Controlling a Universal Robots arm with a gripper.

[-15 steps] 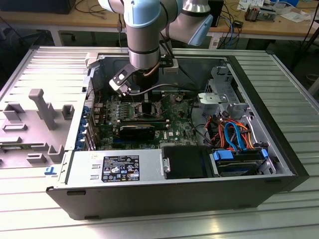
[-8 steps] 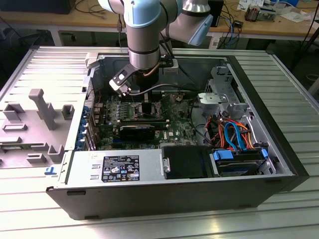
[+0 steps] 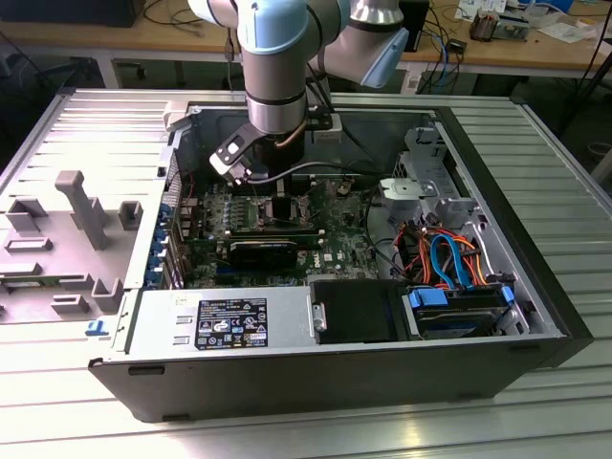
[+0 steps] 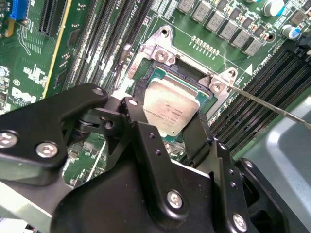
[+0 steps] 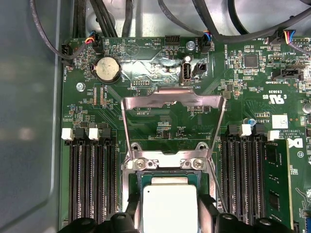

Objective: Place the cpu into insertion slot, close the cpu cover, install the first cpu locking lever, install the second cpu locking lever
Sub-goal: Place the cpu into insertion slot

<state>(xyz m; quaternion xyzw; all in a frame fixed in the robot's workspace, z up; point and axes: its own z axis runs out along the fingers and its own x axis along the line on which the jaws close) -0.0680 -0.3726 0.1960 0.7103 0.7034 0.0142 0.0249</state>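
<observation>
As the arm reaches down into the open computer case [image 3: 287,378] on the slatted table [image 3: 535,421], the item list reads thus.

Item 1, cpu [image 4: 170,104]: small flat square, dull silver-grey metal lid on a green base. Pos.: over the insertion slot [image 4: 187,74], about level w/ it; can't tell if fully seated.

Item 2, hand [image 4: 171,127]: black, two fingers [image 4: 200,141] closed on the cpu, pinching two opposite edges.

Handling, est.: light, rigid, smooth-topped so apt to slip. Underside contacts prob. delicate, so the edges are the right hold, as taken; no twisting, no pressing on one corner.

Item 3, cpu cover [image 5: 172,101]: thin bright metal frame w/ square window, swung up and back on its hinge, clear of the slot.

Item 4, locking lever [image 4: 262,104]: thin stiff wire rod, sticking out sideways, not latched.

Misc.: green motherboard [image 5: 165,131], matt, densely set w/ small parts; long black memory slots [image 5: 92,179] either side of the insertion slot; round silver coin battery [image 5: 107,69].
</observation>
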